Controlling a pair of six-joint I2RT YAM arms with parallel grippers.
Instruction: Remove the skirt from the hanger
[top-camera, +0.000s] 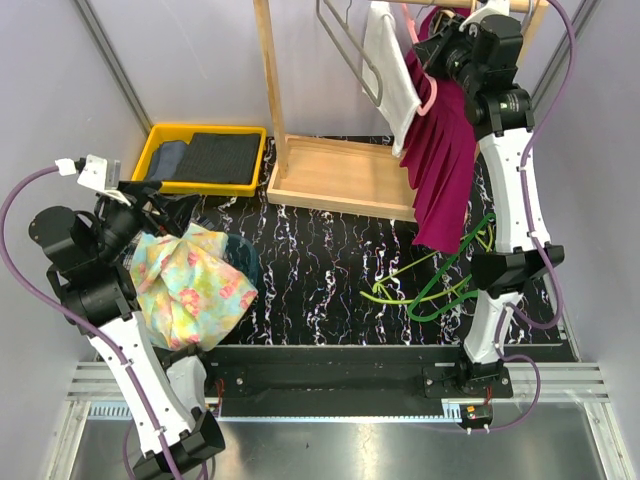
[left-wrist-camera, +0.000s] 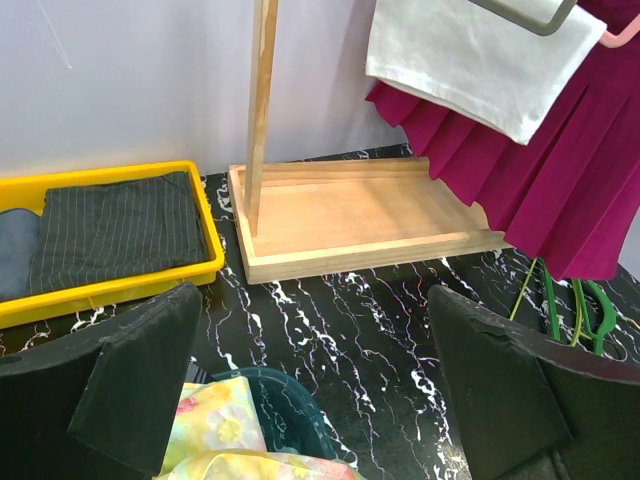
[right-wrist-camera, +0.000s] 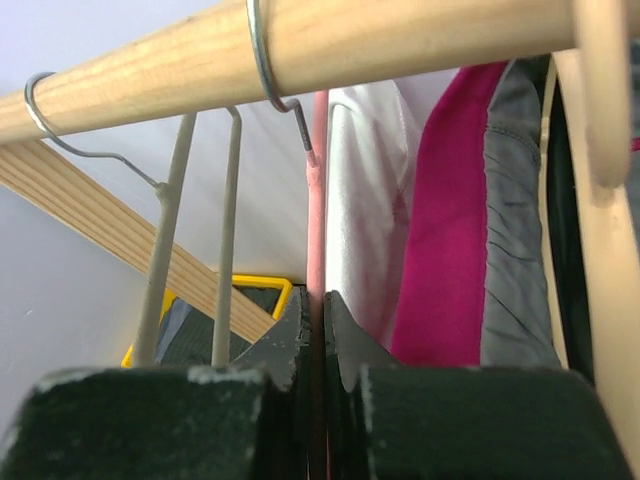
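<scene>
Skirt (top-camera: 440, 160) is magenta and pleated, hanging straight down off a beige hanger beside a pink one (right-wrist-camera: 318, 200). The pink hanger's wire hook sits over the wooden rail (right-wrist-camera: 400, 40), near its right end, and my right gripper (right-wrist-camera: 316, 315) is pinched on its neck.

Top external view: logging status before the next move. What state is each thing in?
skirt: hanging on beige hanger.
pink hanger: hooked on rail.
right gripper: shut on pink hanger.
left gripper: open, empty.
white cloth: draped over pink hanger.
green hangers: lying on table.
yellow tray: holds folded clothes.
</scene>
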